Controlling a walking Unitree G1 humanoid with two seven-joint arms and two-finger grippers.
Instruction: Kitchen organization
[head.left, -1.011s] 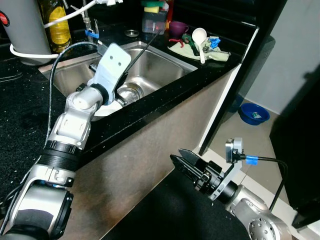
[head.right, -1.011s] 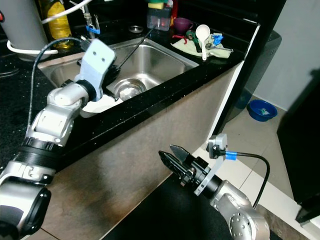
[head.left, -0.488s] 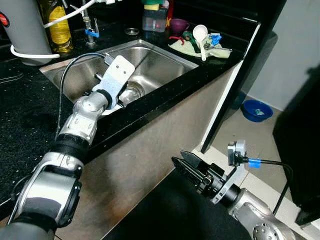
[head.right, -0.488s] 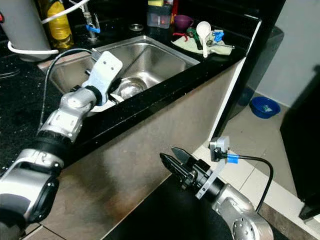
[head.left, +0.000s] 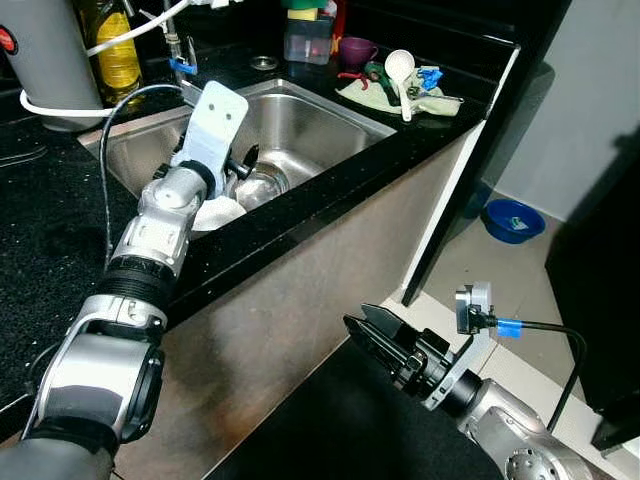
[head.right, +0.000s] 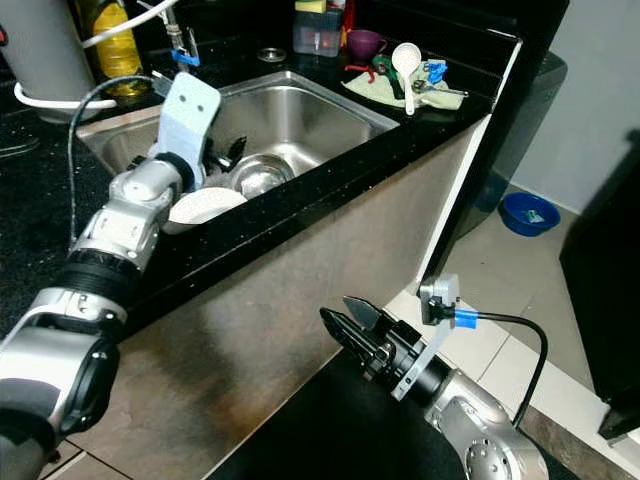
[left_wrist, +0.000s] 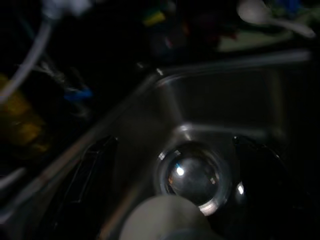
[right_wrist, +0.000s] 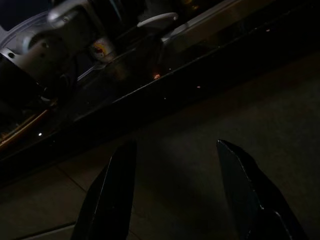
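The left gripper (head.left: 238, 168) is still at the sink (head.left: 330, 120), fingers unclear; right fingers (right_wrist: 115, 195) wide.

Our left arm (head.left: 140, 260) is silver with black ringed joints, a thin grey cable looping beside it and a pale blue plate with two small holes at the wrist. Our right gripper (head.left: 372, 335) has two long black fingers, a small grey camera block and a black cable wrapped in blue tape.
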